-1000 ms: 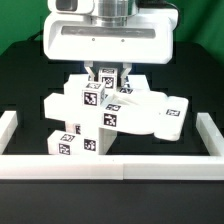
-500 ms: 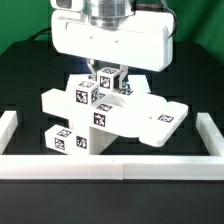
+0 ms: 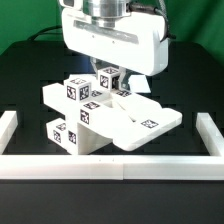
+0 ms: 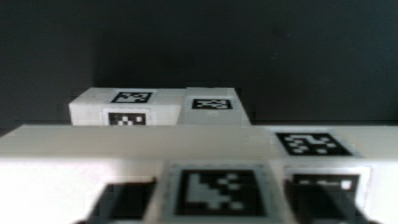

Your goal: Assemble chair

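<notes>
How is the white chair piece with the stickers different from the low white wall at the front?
The chair carries black-and-white square tags; the border wall is plain. The chair is a blocky cluster of slabs and blocks sitting at a slant under the robot's jaws; the border wall is one long low strip running straight across the front and up both sides. Both are white and rest on the black table.
</notes>
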{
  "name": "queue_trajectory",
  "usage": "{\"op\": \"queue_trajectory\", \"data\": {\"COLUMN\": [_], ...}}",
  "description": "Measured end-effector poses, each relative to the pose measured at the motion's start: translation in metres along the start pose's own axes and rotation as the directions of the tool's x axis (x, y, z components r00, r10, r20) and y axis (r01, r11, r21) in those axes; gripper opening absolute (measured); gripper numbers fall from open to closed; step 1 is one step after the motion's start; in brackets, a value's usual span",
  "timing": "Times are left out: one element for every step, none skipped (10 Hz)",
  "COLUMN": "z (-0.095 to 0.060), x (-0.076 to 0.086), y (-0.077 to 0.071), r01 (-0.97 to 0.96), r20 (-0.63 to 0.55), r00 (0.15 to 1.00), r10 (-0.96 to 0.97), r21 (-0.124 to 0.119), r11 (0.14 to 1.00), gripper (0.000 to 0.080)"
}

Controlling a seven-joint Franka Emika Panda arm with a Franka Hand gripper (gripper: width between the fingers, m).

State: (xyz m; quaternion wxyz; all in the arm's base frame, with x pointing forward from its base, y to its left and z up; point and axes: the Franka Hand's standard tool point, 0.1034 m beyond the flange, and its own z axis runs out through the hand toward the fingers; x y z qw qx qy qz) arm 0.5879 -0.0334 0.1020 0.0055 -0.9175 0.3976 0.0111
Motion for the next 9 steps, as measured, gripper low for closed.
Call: {"op": "queue_trajectory", "data": {"z": [0.0000, -0.0003, -0.0004, -0.0003, -0.0002, 0.0000, 0.0000, 0.0000, 0.0001], "x": [-0.0002, -0.0009, -0.0006, -0.0004, -0.0004, -0.0004, -0.0004, -0.0005, -0.0005], "y": [0.0001, -0.0003, -0.0003, 0.0000, 0.0001, 0.0002, 0.0002, 0.0002, 0.0003], "r01": [0.026, 0.067, 0.157, 0.253, 0.264, 0.262, 0.262, 0.262, 0.262], "r20": [0.000, -0.001, -0.003, -0.002, -0.002, -0.002, -0.002, -0.002, -0.002], "r00": [1.000, 0.998, 0.988, 0.967, 0.965, 0.965, 0.965, 0.965, 0.965], "r10": [-0.026, -0.067, -0.157, -0.253, -0.264, -0.262, -0.262, -0.262, -0.262], "r21": [-0.002, -0.007, -0.009, -0.009, -0.009, -0.009, -0.009, -0.009, -0.009], "r11": [1.000, 0.998, 0.988, 0.967, 0.965, 0.965, 0.965, 0.965, 0.965], "gripper": [0.0487, 0.0487, 0.0614, 0.0642, 0.0642, 0.0648, 0.0648, 0.0649, 0.0649]}}
